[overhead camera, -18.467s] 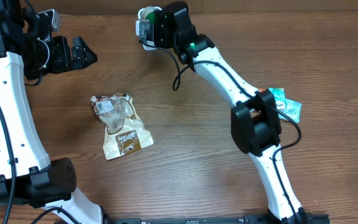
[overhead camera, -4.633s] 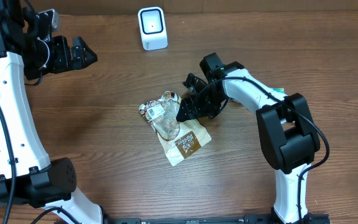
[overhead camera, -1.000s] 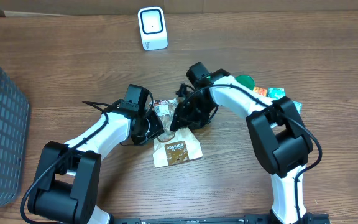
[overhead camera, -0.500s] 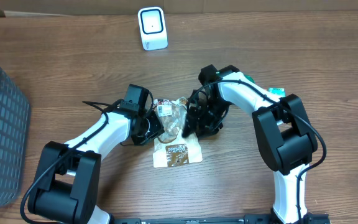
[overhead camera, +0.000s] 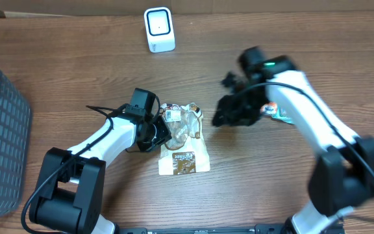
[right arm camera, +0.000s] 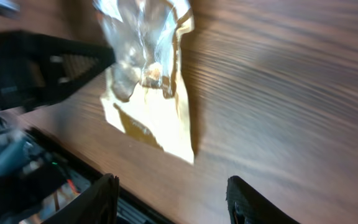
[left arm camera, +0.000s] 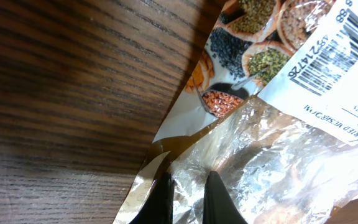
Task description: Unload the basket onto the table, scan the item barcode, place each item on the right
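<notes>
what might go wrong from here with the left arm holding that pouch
1. The left gripper pinches only a thin crinkled edge of the pouch, so the pouch may slip out when lifted.
2. The barcode label sits on floppy, wrinkled film and might fold away or read badly at the scanner.
3. The right gripper is open and clear of the pouch, so nothing else steadies it.
</notes>
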Tool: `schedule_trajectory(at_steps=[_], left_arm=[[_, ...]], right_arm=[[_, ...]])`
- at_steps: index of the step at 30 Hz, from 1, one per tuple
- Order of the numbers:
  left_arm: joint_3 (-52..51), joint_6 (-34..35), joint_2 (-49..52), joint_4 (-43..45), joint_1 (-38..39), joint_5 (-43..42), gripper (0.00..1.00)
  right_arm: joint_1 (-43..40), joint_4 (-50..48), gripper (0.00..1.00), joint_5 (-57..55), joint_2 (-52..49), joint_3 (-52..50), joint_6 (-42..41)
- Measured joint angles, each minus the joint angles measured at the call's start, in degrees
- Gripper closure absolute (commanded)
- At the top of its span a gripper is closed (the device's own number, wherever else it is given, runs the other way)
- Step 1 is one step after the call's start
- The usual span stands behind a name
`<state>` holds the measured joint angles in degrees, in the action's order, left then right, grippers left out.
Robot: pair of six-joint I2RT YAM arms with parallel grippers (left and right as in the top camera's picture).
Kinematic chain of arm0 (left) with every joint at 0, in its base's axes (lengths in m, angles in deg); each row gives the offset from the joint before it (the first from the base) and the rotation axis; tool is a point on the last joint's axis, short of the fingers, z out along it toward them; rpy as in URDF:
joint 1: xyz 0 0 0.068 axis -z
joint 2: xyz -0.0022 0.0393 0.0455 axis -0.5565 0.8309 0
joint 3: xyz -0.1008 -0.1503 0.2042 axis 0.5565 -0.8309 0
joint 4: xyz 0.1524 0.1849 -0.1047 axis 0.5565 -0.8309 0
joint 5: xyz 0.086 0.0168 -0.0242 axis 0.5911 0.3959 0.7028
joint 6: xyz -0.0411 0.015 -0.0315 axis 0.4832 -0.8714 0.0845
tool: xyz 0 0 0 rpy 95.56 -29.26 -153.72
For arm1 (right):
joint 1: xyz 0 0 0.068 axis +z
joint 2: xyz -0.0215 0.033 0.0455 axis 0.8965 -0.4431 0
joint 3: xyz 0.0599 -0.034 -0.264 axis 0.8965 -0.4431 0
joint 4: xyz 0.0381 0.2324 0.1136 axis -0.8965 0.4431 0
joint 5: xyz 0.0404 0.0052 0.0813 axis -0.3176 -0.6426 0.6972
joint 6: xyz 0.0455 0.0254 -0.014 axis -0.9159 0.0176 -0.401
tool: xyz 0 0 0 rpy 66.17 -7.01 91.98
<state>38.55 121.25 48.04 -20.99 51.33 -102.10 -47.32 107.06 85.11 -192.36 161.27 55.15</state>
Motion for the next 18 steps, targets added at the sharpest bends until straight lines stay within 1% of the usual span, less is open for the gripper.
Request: schedule_trajectory(at_steps=[3,4,5,6,9,12,14,18], left_arm=[[0.00,0.00,0.00,-0.02,0.00,0.00,0.96],[0.00,0.00,0.00,-0.02,0.00,0.00,0.96],[0.00,0.00,0.00,-0.04,0.00,0.00,0.96],[0.00,0.00,0.00,-0.07,0.00,0.00,0.95],[0.00,0.00,0.00,0.17,0.00,-0.15,0.96],[-0.02,0.00,0.02,0.11,-0.02,-0.42,0.96],[-0.02,0.00,0.02,0.15,-0.02,-0.61,0.96],[-0.02,0.00,0.07,0.26,-0.02,-0.66,0.96]], right_arm=[[-4.68,-0.26,0.40,0.79,4.92,-0.48,0.37],[-5.66,-1.16,0.34,1.31,5.86,-1.22,0.57],[-6.75,-3.06,0.31,2.49,7.06,-3.26,0.70],[-7.41,-6.23,0.26,4.28,8.04,-6.82,0.66],[-7.28,-18.40,0.19,9.25,8.00,-18.67,-0.76],[-6.36,-27.76,0.16,11.72,7.43,-28.02,-5.07],[-5.31,-31.85,0.13,12.50,7.37,-31.17,-7.58],[-2.45,-37.00,0.11,12.87,6.86,-32.37,-12.68]])
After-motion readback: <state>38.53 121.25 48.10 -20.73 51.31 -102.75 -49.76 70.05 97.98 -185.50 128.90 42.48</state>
